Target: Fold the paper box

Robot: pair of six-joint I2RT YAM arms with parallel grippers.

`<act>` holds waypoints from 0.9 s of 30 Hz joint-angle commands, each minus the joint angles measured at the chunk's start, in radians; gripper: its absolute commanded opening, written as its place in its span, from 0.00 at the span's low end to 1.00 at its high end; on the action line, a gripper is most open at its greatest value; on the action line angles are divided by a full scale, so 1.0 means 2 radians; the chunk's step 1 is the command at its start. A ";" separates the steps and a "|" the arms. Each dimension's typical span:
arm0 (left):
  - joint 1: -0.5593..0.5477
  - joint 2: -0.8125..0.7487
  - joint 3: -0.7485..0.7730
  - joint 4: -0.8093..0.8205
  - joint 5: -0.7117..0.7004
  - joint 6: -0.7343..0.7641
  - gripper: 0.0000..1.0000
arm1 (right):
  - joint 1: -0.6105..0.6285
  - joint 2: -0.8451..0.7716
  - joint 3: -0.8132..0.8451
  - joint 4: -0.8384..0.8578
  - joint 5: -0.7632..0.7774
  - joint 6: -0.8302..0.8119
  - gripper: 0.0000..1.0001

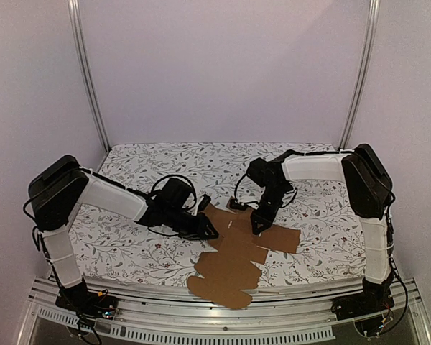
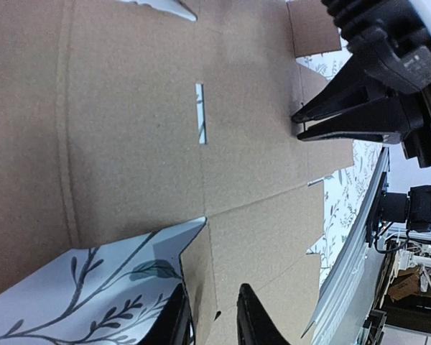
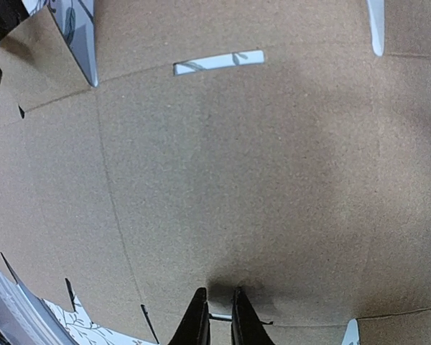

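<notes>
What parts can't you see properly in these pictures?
- Top view: the right gripper has fingertips too small and dark to show whether they pinch the paper box.
- Right wrist view: the box's outer edges run off the frame.
- Left wrist view: the left gripper is cut off by the bottom edge, and the box's left side by the frame.

Flat paper box [image 1: 233, 262] covers the worktop's [image 1: 165, 159] near centre. Left gripper [image 1: 211, 231] and right gripper [image 1: 258, 228] crowd its far edge. Open floral worktop lies beyond them.
</notes>
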 commanded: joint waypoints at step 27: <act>-0.078 0.106 0.075 0.002 -0.007 -0.021 0.27 | 0.003 0.056 -0.004 -0.004 -0.007 0.028 0.10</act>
